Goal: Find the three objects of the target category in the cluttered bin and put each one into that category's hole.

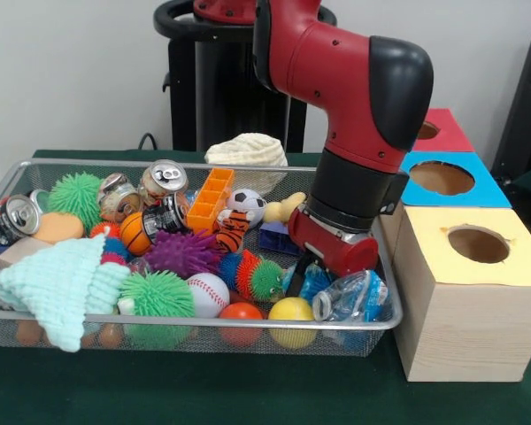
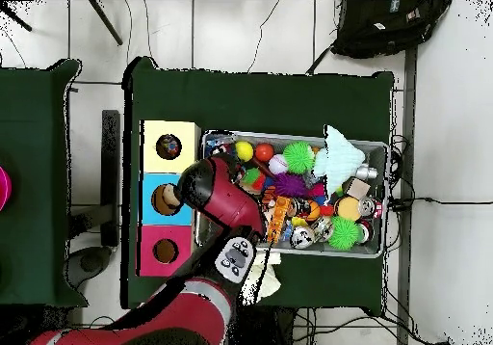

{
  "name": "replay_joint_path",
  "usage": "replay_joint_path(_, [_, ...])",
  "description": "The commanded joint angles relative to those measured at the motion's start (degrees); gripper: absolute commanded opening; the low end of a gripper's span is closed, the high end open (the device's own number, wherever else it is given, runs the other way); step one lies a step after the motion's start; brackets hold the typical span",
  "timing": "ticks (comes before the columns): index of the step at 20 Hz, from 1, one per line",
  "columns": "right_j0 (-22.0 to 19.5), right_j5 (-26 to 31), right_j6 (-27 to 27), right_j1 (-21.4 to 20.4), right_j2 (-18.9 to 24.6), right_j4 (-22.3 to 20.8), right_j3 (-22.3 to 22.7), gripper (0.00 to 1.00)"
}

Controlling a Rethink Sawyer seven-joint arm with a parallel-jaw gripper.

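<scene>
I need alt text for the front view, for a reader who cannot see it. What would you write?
A red and black robot arm reaches down into the right end of a wire mesh bin crowded with balls, spiky toys, cans and a mint knitted cloth. Right of the bin stand three boxes with round holes, topped yellow, blue and red.

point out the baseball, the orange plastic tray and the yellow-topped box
white baseball with red stitching (image 1: 207,293), front view, on its front face
orange plastic compartment tray (image 1: 211,197), front view, on its middle cells
yellow-topped wooden box (image 1: 465,305), front view, on its bare wooden front wall
</scene>
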Motion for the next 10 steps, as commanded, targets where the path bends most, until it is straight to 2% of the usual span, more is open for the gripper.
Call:
replay_joint_path(1, [1.61,9.12,13.53,9.01,1.91,4.31,-7.78,1.0])
replay_joint_path(10, [1.99,12.2,12.53,9.07,1.93,1.73,-5.09,1.0])
